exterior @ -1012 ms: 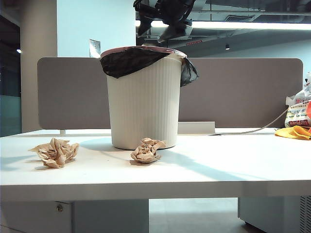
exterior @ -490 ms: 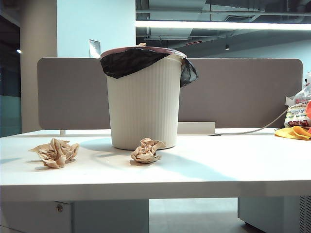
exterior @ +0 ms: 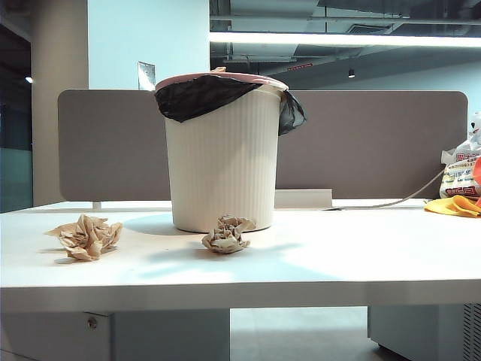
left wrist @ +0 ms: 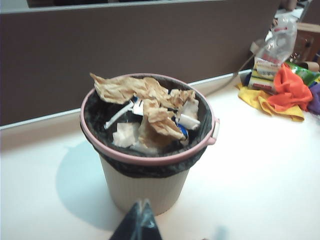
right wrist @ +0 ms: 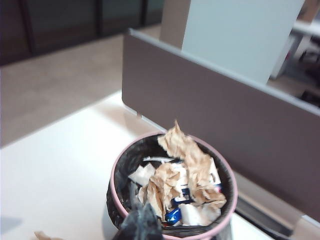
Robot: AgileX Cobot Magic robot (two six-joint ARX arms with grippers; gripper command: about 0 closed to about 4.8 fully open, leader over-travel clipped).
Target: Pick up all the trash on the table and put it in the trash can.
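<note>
The trash can (exterior: 222,162) stands mid-table, and a tip of tan paper (exterior: 218,70) pokes above its pink rim. Two pieces of trash lie on the table (exterior: 361,256): one at the left (exterior: 86,235), one in front of the can (exterior: 228,233). Neither gripper shows in the exterior view. In the left wrist view my left gripper (left wrist: 141,205) hangs shut and empty before the can's wall (left wrist: 150,187), short of the crumpled paper (left wrist: 145,97) inside. My right gripper (right wrist: 142,212), shut and empty, is high over the can's rim (right wrist: 227,200) and its paper (right wrist: 185,165).
A grey-brown partition (exterior: 376,143) runs behind the can. At the table's right end lie a white printed bag (exterior: 460,173) and an orange cloth (exterior: 455,204), the cloth (left wrist: 287,87) also in the left wrist view. A cable (exterior: 398,200) trails along the back.
The dark gripper that hung over the can a second ago has lifted out of the exterior view. A tip of paper now shows above the rim. Shadows on the table have shifted.
</note>
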